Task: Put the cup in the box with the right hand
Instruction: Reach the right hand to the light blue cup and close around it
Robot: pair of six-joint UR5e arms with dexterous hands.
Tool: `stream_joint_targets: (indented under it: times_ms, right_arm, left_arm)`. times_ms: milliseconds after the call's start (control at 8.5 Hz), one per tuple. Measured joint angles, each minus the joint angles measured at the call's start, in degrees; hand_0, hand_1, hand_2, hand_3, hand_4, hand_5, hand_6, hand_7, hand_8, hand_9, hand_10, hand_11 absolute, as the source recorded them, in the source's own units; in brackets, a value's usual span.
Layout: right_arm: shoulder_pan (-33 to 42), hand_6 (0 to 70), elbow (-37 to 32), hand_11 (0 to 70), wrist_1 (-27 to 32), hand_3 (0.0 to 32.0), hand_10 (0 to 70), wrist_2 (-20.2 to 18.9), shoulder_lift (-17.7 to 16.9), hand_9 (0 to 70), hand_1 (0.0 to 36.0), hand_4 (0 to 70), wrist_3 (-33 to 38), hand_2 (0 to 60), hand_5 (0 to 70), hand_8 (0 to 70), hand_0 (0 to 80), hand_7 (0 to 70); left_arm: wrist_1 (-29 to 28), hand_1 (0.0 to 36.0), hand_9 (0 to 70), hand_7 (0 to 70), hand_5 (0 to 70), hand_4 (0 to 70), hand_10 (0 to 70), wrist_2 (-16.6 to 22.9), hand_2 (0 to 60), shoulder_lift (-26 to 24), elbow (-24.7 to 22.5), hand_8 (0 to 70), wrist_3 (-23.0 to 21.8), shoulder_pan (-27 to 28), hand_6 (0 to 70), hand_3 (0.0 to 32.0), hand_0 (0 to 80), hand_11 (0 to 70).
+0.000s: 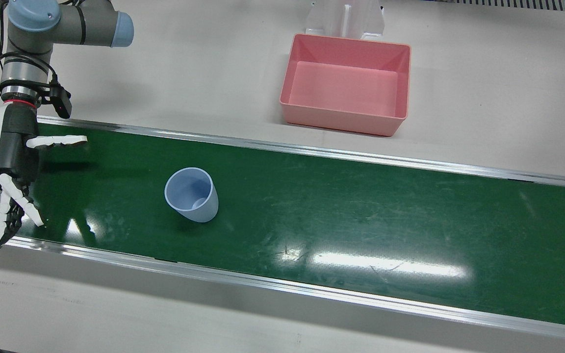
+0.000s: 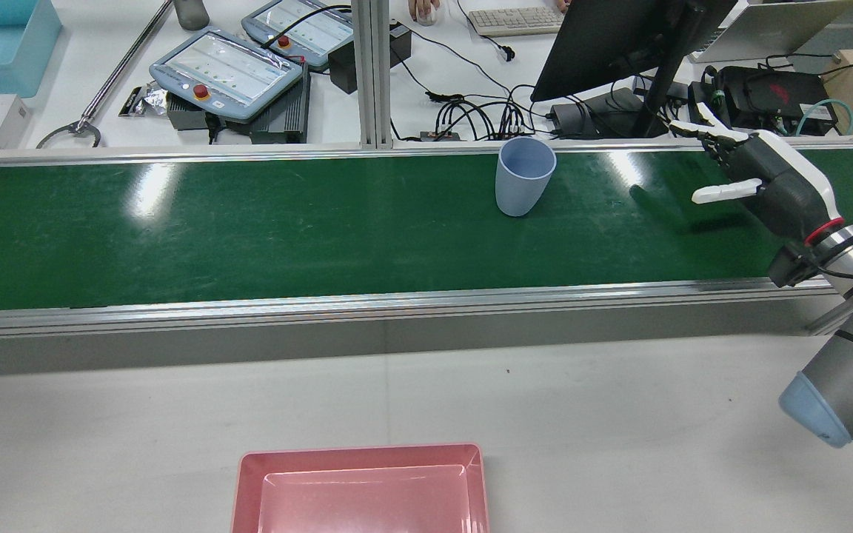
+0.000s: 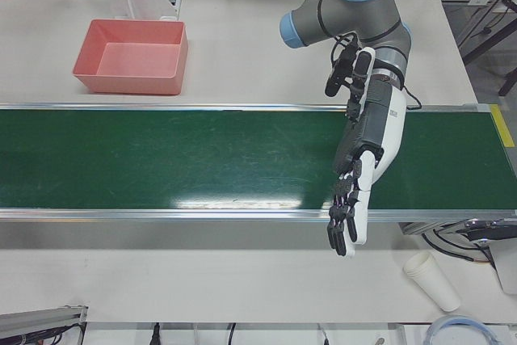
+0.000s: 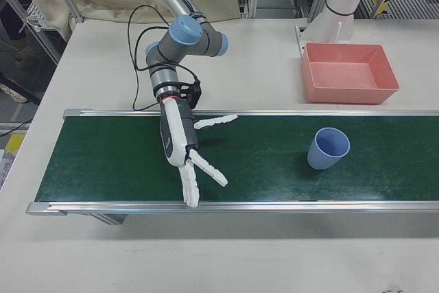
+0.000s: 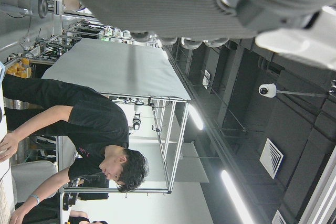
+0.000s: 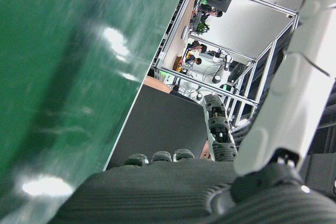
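— So, where is the pale blue plastic cup (image 1: pixel 192 194) standing?

— Upright on the dark green conveyor belt (image 1: pixel 361 215), mouth up and empty. In the front view it sits left of the belt's middle, roughly midway between the two aluminium rails. From the cup, the shallow pink rectangular plastic box (image 1: pixel 346 83) lies at about two o'clock, off the belt on the pale grey tabletop (image 1: pixel 189 73), well apart from the cup. The box holds nothing.

— And the right hand (image 1: pixel 10 166)?

— It hangs over the belt's left end in the front view, at about nine o'clock from the cup and well apart from it. Its fingers (image 1: pixel 17 206) are spread and extended toward the near rail, and the thumb (image 1: pixel 57 141) sticks out sideways toward three o'clock. It holds nothing; the hand is released. The right-front view shows the same: the right hand (image 4: pixel 184 152) splayed above the belt, with the cup (image 4: pixel 328 148) far off at three o'clock.

— Does the rear view agree?

— Yes. There the cup (image 2: pixel 523 177) stands near the far rail, and the right hand (image 2: pixel 756 185) sits at three o'clock from it, palm facing the cup, apart from it.

— What about the left hand (image 3: pixel 363 167)?

— Only the left-front view shows it clearly. It reaches across the belt with fingers straight, pointing to six o'clock past the near rail, and it grips nothing. A white paper cup (image 3: pixel 432 279) lies on the table at about four o'clock from its fingertips.
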Motion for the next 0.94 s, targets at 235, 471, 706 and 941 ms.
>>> stream_joint_targets:
  times_ms: [235,471,706,941]
  right_arm:
    - [-0.1,0.0,0.0,0.0,0.0,0.0,0.0,0.0,0.0,0.0,11.0,5.1,0.0,2.5,3.6,0.0,49.2,0.0]
    - [-0.3,0.2,0.0,0.0,0.0,0.0,0.0,0.0,0.0,0.0,9.9,6.2,0.0,0.0,3.4,0.0,49.3,0.0]
    - [-0.4,1.0,0.0,0.0,0.1,0.0,0.0,0.0,0.0,0.0,12.2,6.2,0.1,6.6,3.5,0.0,48.0,0.1]
    - [-0.6,3.0,-0.2,0.3,0.1,0.0,0.0,0.1,0.0,0.3,22.8,9.2,0.1,27.2,5.9,0.0,52.3,6.7]
  left_arm:
    - [0.0,0.0,0.0,0.0,0.0,0.0,0.0,0.0,0.0,0.0,0.0,0.0,0.0,0.0,0.0,0.0,0.0,0.0]
    - [0.0,0.0,0.0,0.0,0.0,0.0,0.0,0.0,0.0,0.0,0.0,0.0,0.0,0.0,0.0,0.0,0.0,0.0]
    - [0.0,0.0,0.0,0.0,0.0,0.0,0.0,0.0,0.0,0.0,0.0,0.0,0.0,0.0,0.0,0.0,0.0,0.0]
    - [0.0,0.0,0.0,0.0,0.0,0.0,0.0,0.0,0.0,0.0,0.0,0.0,0.0,0.0,0.0,0.0,0.0,0.0]
